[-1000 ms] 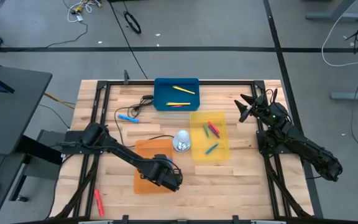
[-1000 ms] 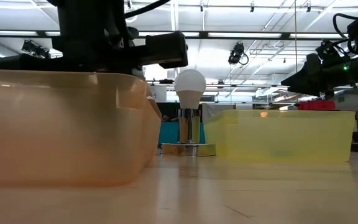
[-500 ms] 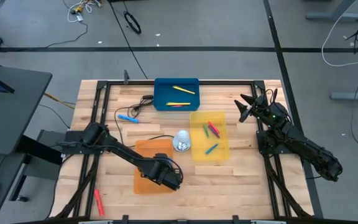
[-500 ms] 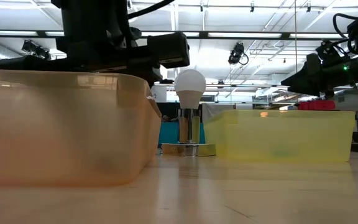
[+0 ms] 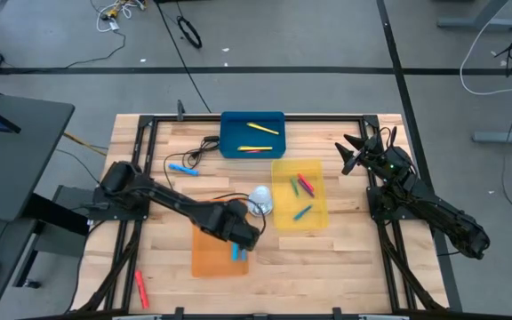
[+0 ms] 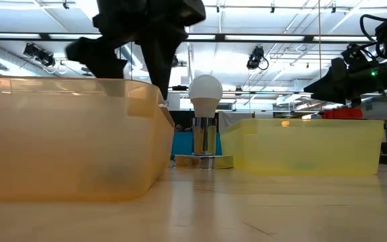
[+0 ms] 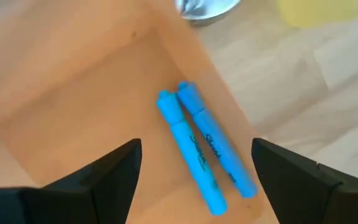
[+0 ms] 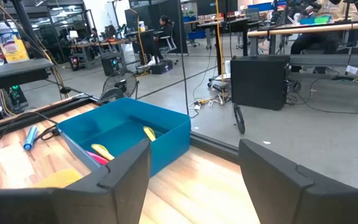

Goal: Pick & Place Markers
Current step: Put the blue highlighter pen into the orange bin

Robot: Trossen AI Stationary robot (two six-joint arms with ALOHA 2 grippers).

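**Op:** Left gripper (image 5: 238, 233) has pulled back from the near right part of the orange tray (image 5: 207, 253) toward the tray's far right corner, and from the low camera it now sits higher above the rim. Its fingers (image 7: 107, 177) have gone from nearly together to spread wide, holding nothing.

**Eng:** Where did the marker end up?

**Op:** I see two light blue markers (image 7: 204, 155) lying side by side, touching, on the orange tray floor near its right wall. From overhead they show as two blue streaks (image 5: 236, 252) just ahead of the left gripper.

**Eng:** Other markers?

**Op:** Yellow tray (image 5: 283, 218) has a red pair (image 5: 306, 185), a green one (image 5: 294, 186) and a light blue one (image 5: 302, 212). Blue tray (image 5: 229, 133) holds two yellow ones (image 5: 262, 129) and a reddish one along its near wall. One light blue marker (image 5: 183, 168) lies loose on the surface left of the blue tray, beside the black cable (image 5: 204, 145). One red marker (image 5: 140, 285) sits at the near left edge of the surface, well apart from the trays.

**Eng:** Right arm?

**Op:** Right gripper (image 5: 352, 153) hangs above the far right corner of the surface, fingers (image 8: 126, 171) spread, nothing between them. It faces the blue tray.

**Eng:** Anything between the trays?

**Op:** Light bulb on a metal base (image 5: 260, 201), between the orange and yellow trays, just beside the left gripper.
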